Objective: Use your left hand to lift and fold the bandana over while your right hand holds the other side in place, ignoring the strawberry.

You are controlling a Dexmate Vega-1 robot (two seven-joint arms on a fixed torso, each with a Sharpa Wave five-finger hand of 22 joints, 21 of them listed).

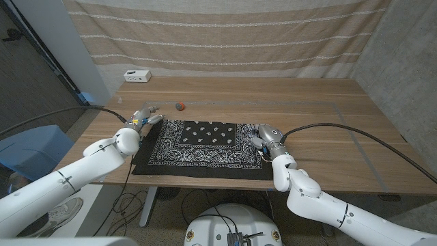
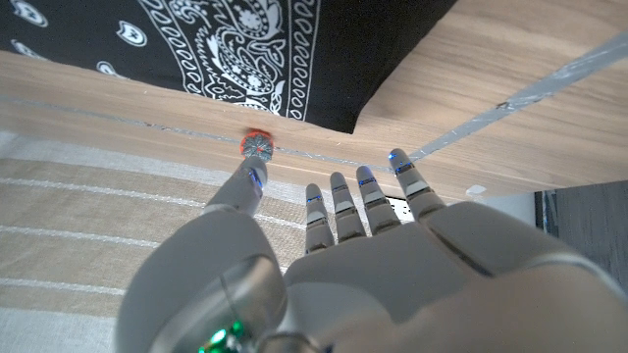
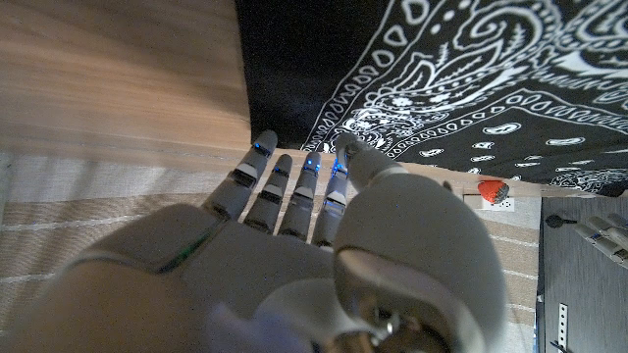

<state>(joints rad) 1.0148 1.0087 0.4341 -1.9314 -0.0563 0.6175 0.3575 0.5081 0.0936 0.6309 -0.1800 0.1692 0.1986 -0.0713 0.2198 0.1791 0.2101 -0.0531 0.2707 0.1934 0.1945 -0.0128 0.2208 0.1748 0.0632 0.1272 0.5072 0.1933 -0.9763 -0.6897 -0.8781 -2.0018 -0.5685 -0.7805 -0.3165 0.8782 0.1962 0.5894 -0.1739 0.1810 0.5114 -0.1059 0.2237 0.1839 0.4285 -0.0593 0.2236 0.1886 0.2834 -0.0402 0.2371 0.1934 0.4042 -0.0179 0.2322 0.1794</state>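
No writing can be read on the bandana (image 1: 198, 145) at the bench's (image 1: 328, 137) near edge, flanked by the released left hand (image 1: 143, 119) and released right hand (image 1: 268, 139).

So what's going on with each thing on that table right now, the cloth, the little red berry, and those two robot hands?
Bandana: lying flat on the table, folded in half.
Strawberry: lying loose beyond the bandana's far edge, untouched.
Left hand: at the bandana's left edge, fingers straight and apart, holding nothing.
Right hand: at the bandana's right edge, fingers extended, gripping nothing.
White box: sitting at the table's far left corner.
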